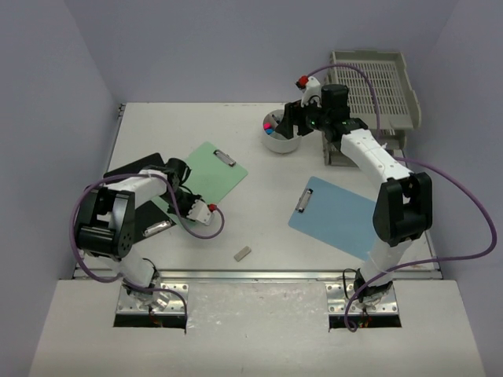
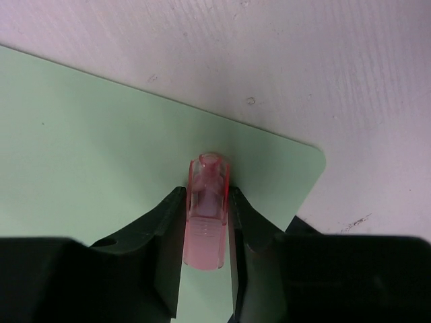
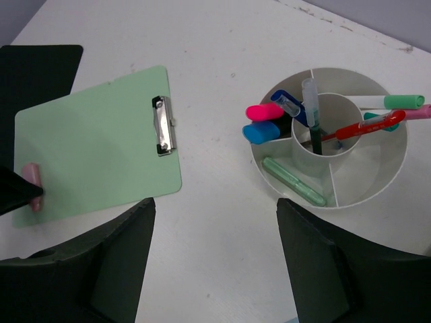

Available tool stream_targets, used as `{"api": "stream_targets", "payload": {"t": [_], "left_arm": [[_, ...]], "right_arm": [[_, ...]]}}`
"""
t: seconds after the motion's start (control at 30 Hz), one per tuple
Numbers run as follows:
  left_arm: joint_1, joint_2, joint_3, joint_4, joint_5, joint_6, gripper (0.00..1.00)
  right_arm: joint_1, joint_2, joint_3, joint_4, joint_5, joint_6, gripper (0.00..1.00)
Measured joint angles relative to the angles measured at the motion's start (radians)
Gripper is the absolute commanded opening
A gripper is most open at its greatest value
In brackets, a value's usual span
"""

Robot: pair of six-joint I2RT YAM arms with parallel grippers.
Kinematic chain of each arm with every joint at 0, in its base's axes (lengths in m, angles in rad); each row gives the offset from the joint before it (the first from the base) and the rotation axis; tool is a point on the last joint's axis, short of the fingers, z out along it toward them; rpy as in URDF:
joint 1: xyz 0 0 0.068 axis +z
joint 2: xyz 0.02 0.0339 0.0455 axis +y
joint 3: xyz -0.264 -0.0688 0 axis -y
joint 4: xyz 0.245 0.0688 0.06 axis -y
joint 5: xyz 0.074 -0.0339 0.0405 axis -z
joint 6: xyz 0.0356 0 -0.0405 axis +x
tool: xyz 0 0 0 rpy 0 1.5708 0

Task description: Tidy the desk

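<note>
On the white desk [image 1: 263,220] lies a green clipboard [image 1: 211,174] [image 2: 101,148] [image 3: 94,155]. My left gripper [image 1: 179,195] [image 2: 207,225] is low over the clipboard's near corner, shut on a translucent pink pen [image 2: 207,208] [image 3: 31,183] that rests on the board. At the back my right gripper [image 1: 294,118] [image 3: 215,208] hangs open and empty, above bare desk just beside a round white pen organizer [image 1: 283,146] [image 3: 394,171]. The organizer holds several markers and pens.
A blue clipboard [image 1: 334,216] lies right of centre. A black board [image 1: 134,166] [image 3: 34,67] sits partly under the green one at the left. Grey slotted trays [image 1: 377,86] stand at the back right. A small grey block [image 1: 243,253] lies near the front edge.
</note>
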Motion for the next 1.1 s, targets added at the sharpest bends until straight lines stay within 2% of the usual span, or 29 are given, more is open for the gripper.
{"api": "stream_targets", "payload": {"t": [0.07,0.2,0.3,0.37,0.47,0.57,0.63,0.67,0.73,0.9,1.0,1.1], "left_arm": [[-0.007,-0.014,-0.015,0.015,-0.007,-0.001,0.00],[-0.037,-0.038,0.000,-0.005,0.021,-0.079,0.00],[-0.061,-0.058,0.152,-0.081,0.128,-0.233,0.00],[-0.066,-0.096,0.294,-0.063,0.240,-0.378,0.00],[-0.065,-0.237,0.395,0.051,0.407,-0.578,0.00],[-0.066,-0.445,0.332,0.211,0.528,-0.762,0.00],[-0.088,-0.571,0.252,0.302,0.583,-0.785,0.00],[-0.105,-0.620,0.214,0.299,0.600,-0.742,0.00],[-0.152,-0.691,0.166,0.213,0.612,-0.553,0.00],[-0.210,-0.740,0.086,-0.005,0.584,-0.185,0.00],[-0.222,-0.735,0.011,-0.113,0.519,-0.058,0.00],[-0.231,-0.738,-0.033,-0.211,0.440,0.007,0.00]], "right_arm": [[0.000,-0.001,-0.002,-0.004,-0.014,0.007,0.68],[0.000,-0.011,-0.006,-0.015,-0.057,0.024,0.66],[0.000,-0.030,-0.007,-0.017,-0.113,0.050,0.66],[0.000,-0.048,-0.007,-0.016,-0.167,0.089,0.66],[0.000,-0.075,-0.009,-0.011,-0.270,0.156,0.66],[0.000,-0.090,-0.028,0.015,-0.378,0.259,0.66],[0.001,-0.092,-0.052,0.045,-0.448,0.337,0.66],[0.003,-0.092,-0.067,0.052,-0.482,0.378,0.66],[0.004,-0.091,-0.084,0.054,-0.519,0.435,0.66],[0.011,-0.091,-0.091,0.053,-0.580,0.537,0.66],[0.030,-0.091,-0.100,0.045,-0.603,0.570,0.66],[0.093,-0.091,-0.122,0.002,-0.619,0.574,0.66]]}}
